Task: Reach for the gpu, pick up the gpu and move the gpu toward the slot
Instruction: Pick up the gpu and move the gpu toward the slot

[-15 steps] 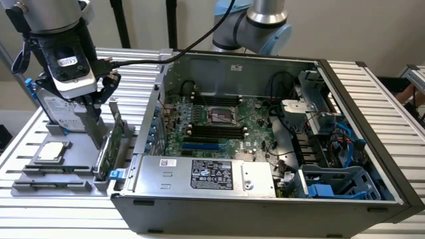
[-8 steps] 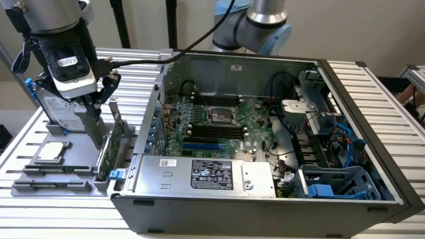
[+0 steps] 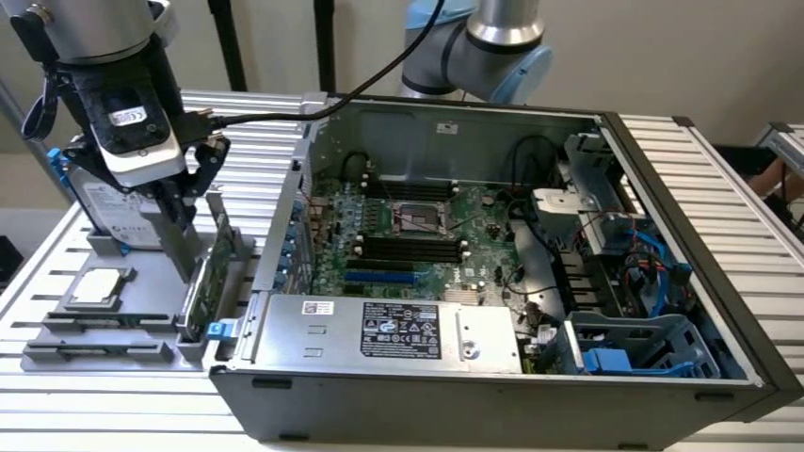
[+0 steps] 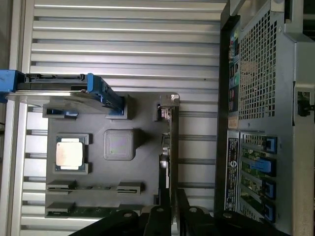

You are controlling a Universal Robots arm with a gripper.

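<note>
I have the gripper [image 3: 188, 193] hanging over the grey holder [image 3: 75, 330], which sits at 9 o'clock of the open computer case [image 3: 703, 377] in the exterior view. The gpu [image 3: 222, 259] stands on edge in that holder, just beside the case wall and not yet lifted. In the wrist view the fingers [image 4: 157, 219] stand apart with a narrow gap, and the card's top edge runs into that gap. I cannot tell whether they touch it.

I judge this to be the end of the reach. To do it well I should keep the gap centred on the card's edge and the wrist square to it. There is little room, with the case wall at the card's 3 o'clock and the hard drive [image 3: 107, 212] at its 10 o'clock.
</note>
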